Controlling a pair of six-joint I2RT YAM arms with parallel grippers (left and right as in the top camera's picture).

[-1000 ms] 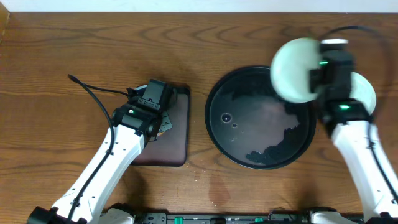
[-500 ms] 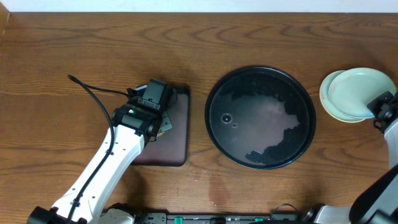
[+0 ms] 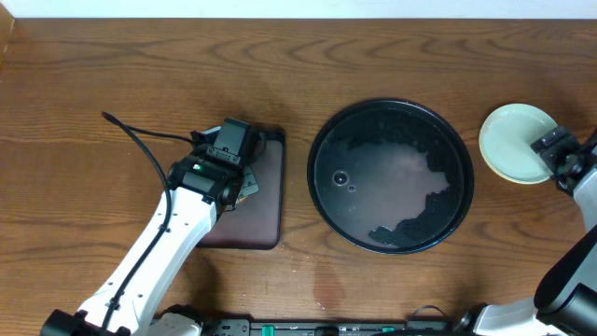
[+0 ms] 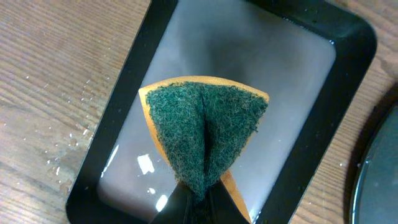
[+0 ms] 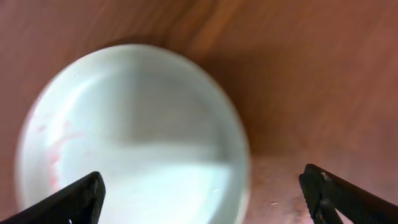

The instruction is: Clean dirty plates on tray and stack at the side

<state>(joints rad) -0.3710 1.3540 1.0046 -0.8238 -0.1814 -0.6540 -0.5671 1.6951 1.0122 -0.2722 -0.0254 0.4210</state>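
The round black tray (image 3: pixel 322 140) sits right of centre, wet, with no plate on it. A pale mint plate (image 3: pixel 511 140) rests on the wood tabletop to the tray's right, with a yellowish edge showing beneath it. The right wrist view shows this plate (image 5: pixel 130 137) from above, with a faint reddish smear near its left rim. My right gripper (image 5: pixel 202 196) stands wide open above the plate's near edge, holding nothing; from overhead the right gripper (image 3: pixel 558 154) is at the plate's right side. My left gripper (image 4: pixel 202 202) is shut on a green and orange sponge (image 4: pixel 202 130).
A rectangular black tray (image 4: pixel 348 74) with a wet floor lies under the sponge, left of the round tray; overhead, the left arm covers part of this rectangular tray (image 3: pixel 266 224). A black cable (image 3: pixel 140 140) trails from the left arm. Wood tabletop surrounds everything.
The right arm carried a plate from above the tray's upper right edge out to the tabletop on the right, set it down and opened. The left arm has not moved.
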